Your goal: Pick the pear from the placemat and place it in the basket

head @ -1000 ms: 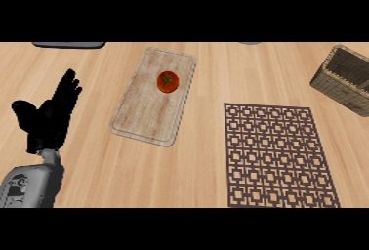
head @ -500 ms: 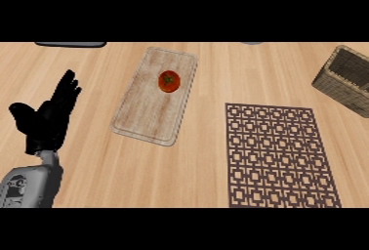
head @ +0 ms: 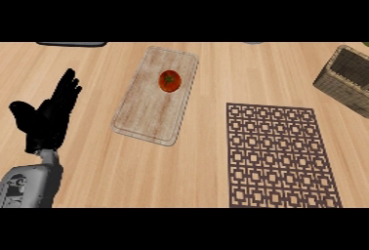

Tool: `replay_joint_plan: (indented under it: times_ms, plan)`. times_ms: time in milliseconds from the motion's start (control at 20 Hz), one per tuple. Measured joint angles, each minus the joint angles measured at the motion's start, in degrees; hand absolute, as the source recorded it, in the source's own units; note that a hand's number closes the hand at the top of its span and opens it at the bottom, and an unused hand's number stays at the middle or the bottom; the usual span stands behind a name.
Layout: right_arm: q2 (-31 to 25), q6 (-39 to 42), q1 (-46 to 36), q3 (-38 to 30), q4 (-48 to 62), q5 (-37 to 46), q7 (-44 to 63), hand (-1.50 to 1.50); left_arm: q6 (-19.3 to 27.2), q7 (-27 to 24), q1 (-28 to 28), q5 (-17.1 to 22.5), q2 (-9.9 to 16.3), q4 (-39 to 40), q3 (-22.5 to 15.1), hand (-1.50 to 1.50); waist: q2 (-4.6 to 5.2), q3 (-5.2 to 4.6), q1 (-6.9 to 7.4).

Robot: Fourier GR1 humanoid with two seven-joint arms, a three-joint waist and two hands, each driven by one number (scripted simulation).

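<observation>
resting at the view's left: left hand (head: 49,119), fingers straight, spread. red round fruit (head: 169,80) on cutting board (head: 151,119). patterned placemat (head: 281,156) lower right. basket (head: 347,80) at worktop (head: 93,63) right edge.

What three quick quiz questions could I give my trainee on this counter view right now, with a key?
1. True or false: a red fruit lies on the patterned placemat.
2. Which hand is in view? A) left hand, open, at the view's left B) right hand, curled round the fruit C) both hands over the basket
3. Fill in: the wicker basket sits at the view's ______ edge.

Key:
1. False. The fruit lies on the pale cutting board; the placemat holds nothing.
2. A. The left hand is open with fingers up and touches nothing.
3. Right, beyond the placemat's far corner.
</observation>
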Motion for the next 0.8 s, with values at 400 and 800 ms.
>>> replay_joint_plan:
  times_ms: [400,800]
  plan:
    - [-0.36,-1.44,1.34,0.38,1.19,1.22,-0.11,1.5,0.29,-1.4,-0.35,-0.38,-0.72,1.55,-0.16,0.0,0.11,0.0,0.18]
    - [-0.79,-0.73,1.74,1.12,2.21,2.56,-0.04,1.5,-0.23,-2.56,-0.82,-0.1,-0.51,2.79,0.29,0.0,0.17,0.03,0.39]
